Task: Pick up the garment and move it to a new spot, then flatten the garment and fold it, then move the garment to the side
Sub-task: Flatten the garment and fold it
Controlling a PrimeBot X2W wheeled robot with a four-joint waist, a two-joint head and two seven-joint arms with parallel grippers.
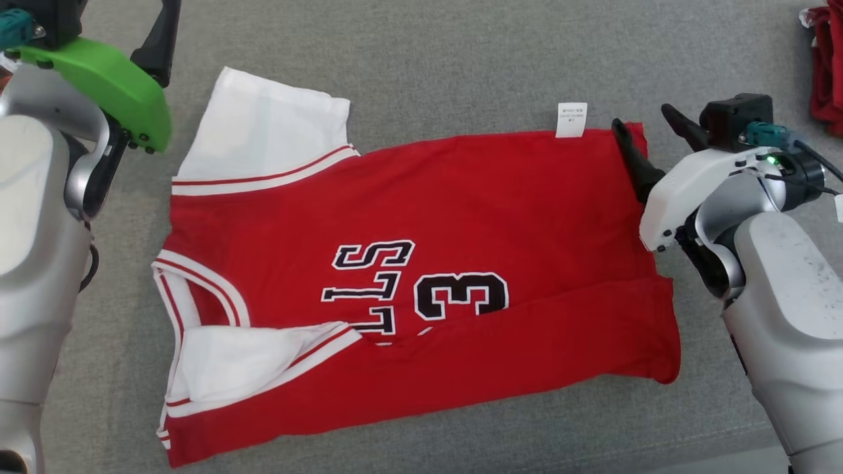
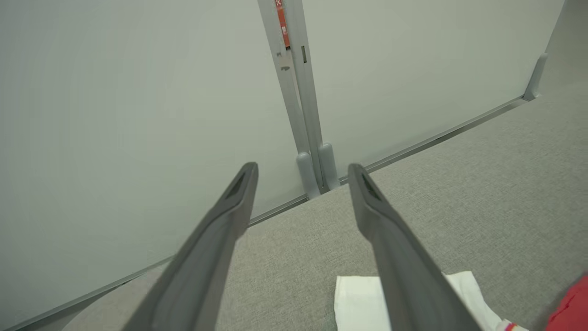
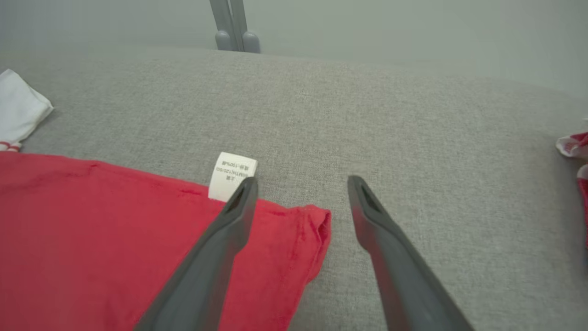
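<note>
The garment (image 1: 421, 217) is a red jersey with white sleeves and black lettering, spread flat on the grey cloth surface (image 1: 461, 59). Its near long edge is folded up over part of the lettering. A white label (image 1: 571, 120) sticks out at the far edge. My right gripper (image 1: 640, 115) hangs open over the garment's far right corner (image 3: 317, 225), one finger above the red cloth (image 3: 92, 220) beside the label (image 3: 232, 174), the other above bare surface. My left gripper (image 2: 301, 168) is open and holds nothing, raised past the far white sleeve (image 2: 358, 299).
Another red cloth (image 1: 826, 66) lies at the far right edge of the surface, also seen as a red and white scrap (image 3: 574, 145). A pale wall with a grey post (image 2: 294, 92) bounds the far side. The surface's near edge (image 1: 724, 454) runs at lower right.
</note>
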